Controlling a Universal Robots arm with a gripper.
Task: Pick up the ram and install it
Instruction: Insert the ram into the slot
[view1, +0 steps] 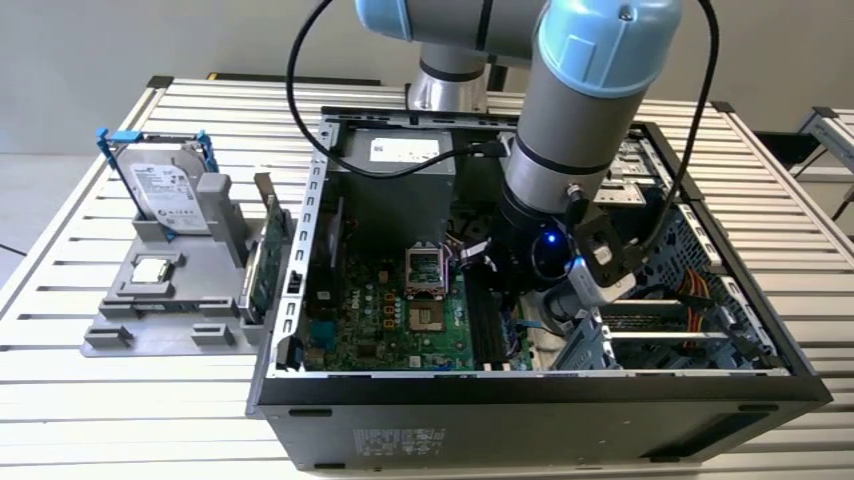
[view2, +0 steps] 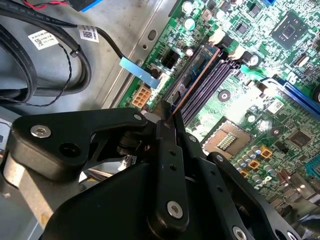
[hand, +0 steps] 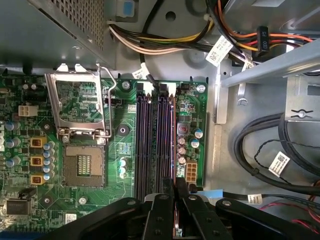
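Note:
The ram shows edge-on as a thin dark stick with a coppery edge. It lies along the outermost of the dark memory slots on the green motherboard. My gripper is shut on the near end of the ram, with its black fingers pinching it from both sides. In the exterior view my arm's wrist reaches down into the open computer case, over the right side of the board. Whether the stick is seated in the slot cannot be told.
An open processor socket with its raised metal frame lies beside the slots. Cable bundles and the case wall crowd the other side. Outside the case, a grey fixture carries a hard drive in a blue frame and a green card.

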